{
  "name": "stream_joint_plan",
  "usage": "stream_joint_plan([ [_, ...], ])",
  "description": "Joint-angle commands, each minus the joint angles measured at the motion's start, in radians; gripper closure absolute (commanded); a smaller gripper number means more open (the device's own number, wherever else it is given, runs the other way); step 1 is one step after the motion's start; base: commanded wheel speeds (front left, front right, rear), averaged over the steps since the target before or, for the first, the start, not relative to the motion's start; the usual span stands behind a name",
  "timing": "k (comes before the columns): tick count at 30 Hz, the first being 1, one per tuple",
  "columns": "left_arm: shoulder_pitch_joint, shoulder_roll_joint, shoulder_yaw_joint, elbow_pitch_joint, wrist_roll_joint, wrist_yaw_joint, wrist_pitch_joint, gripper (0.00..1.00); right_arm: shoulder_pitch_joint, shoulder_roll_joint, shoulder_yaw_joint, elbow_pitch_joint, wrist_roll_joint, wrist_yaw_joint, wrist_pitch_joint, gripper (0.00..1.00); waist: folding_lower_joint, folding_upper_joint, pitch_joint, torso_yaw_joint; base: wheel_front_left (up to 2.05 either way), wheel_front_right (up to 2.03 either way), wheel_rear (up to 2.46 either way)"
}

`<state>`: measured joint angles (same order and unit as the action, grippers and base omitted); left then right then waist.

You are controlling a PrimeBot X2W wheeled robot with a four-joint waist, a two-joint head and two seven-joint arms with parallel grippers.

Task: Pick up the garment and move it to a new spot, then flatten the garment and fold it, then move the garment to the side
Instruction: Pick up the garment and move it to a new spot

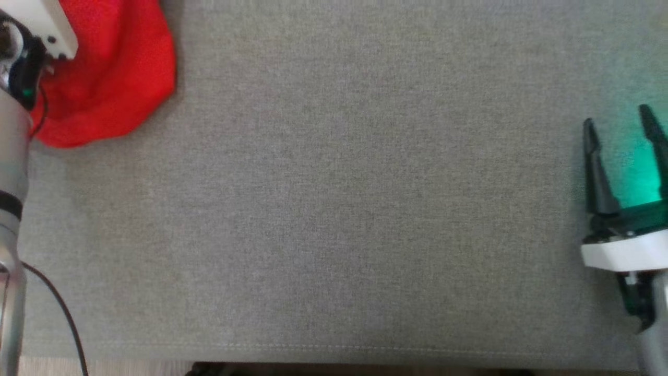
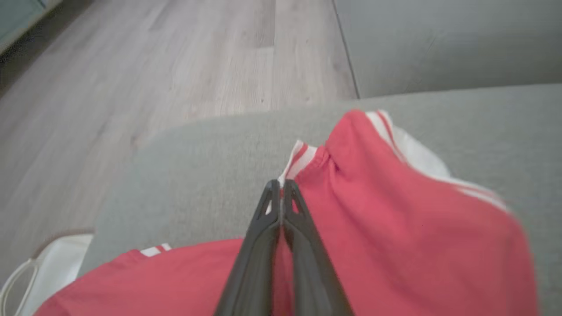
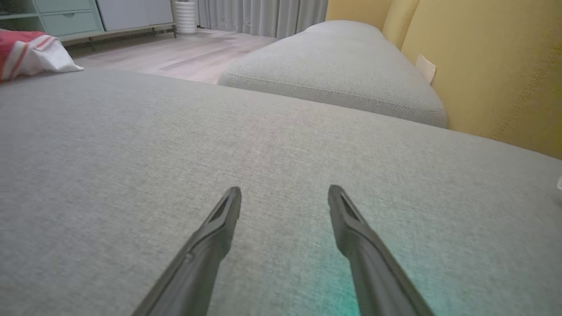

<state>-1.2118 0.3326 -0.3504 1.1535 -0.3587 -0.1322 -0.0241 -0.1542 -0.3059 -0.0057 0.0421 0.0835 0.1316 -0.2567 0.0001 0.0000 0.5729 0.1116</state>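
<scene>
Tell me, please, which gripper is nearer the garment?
Left. The left gripper is shut on the garment; the right gripper sits open, far across the cushion.

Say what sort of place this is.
Probably a home living room: a grey sofa, a wood floor, and curtains near a cabinet with drawers.

Soft, even light; shadows faint. Green glow on cushion, right edge, head view. Left wrist view: garment blurred lower right.
</scene>
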Motion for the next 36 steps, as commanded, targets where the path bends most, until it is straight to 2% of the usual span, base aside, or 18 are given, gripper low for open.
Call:
stream_joint_plan([
  [1,-0.034,0.079,-0.009,-0.053,-0.009,0.002,-0.047,1.0,0.001,0.002,0.031,-0.015,-0.001,-0.001,-0.005,0.0,-0.0001,0.0,-0.042,0.002,0.0,0.0,0.0],
  [6,-0.068,0.113,-0.107,-0.14,-0.035,0.002,-0.158,1.0,-0.029,0.042,0.077,0.026,0.008,-0.001,-0.005,0.0,-0.0001,0.0,-0.135,-0.023,0.0,0.0,0.0],
  [12,-0.112,0.151,-0.237,-0.263,-0.08,0.002,-0.202,1.0,-0.033,0.091,0.117,0.068,0.018,-0.001,-0.005,0.0,-0.0001,0.0,-0.263,-0.09,0.0,0.0,0.0],
  [23,-0.195,0.181,-0.435,-0.461,-0.169,0.002,-0.221,1.0,-0.012,0.17,0.16,0.087,0.034,-0.001,-0.005,0.0,-0.0001,0.0,-0.43,-0.298,0.0,0.0,0.0],
  [26,-0.214,0.173,-0.444,-0.48,-0.189,0.002,-0.226,1.0,-0.009,0.177,0.165,0.088,0.037,-0.001,-0.005,0.0,-0.0001,0.0,-0.447,-0.338,0.0,0.0,0.0],
  [27,-0.222,0.166,-0.448,-0.49,-0.204,0.002,-0.23,1.0,-0.007,0.182,0.171,0.092,0.038,-0.001,-0.005,0.0,-0.0001,0.0,-0.469,-0.379,0.0,0.0,0.0],
  [36,-0.163,0.129,-0.458,-0.509,-0.246,0.002,-0.237,1.0,0.029,0.171,0.188,0.103,0.044,-0.001,-0.005,0.0,-0.0001,0.0,-0.542,-0.481,0.0,0.0,0.0],
])
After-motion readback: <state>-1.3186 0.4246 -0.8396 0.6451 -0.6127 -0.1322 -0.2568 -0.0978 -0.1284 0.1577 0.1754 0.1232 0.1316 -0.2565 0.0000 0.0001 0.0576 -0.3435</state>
